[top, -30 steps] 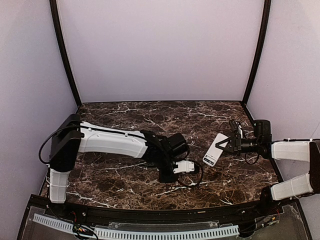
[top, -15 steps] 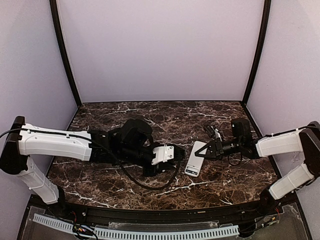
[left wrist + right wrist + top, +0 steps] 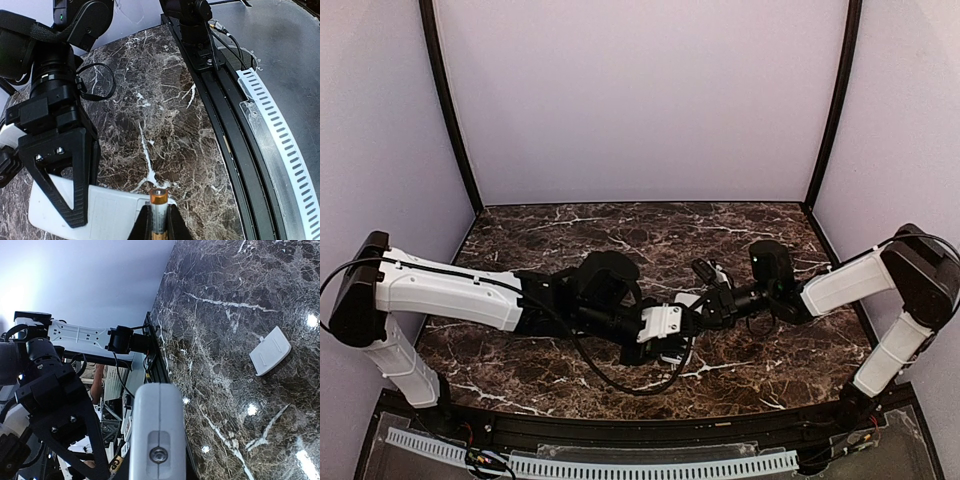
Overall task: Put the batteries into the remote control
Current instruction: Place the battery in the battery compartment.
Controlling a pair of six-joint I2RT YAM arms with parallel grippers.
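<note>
Just beside the single remote control [image 3: 105, 212], at its edge, one battery [image 3: 158, 207] sits pinched in the left gripper [image 3: 159, 227]. Clamped on that remote control is the right gripper [image 3: 703, 302]; one white cover piece [image 3: 270, 351] lies well apart from it.

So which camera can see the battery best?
The left wrist view. There the battery looks big and close, pinched in the left gripper, right by the white remote control. In the top view it is too small and hidden to see, and in the right wrist view I can't pick it out.
</note>
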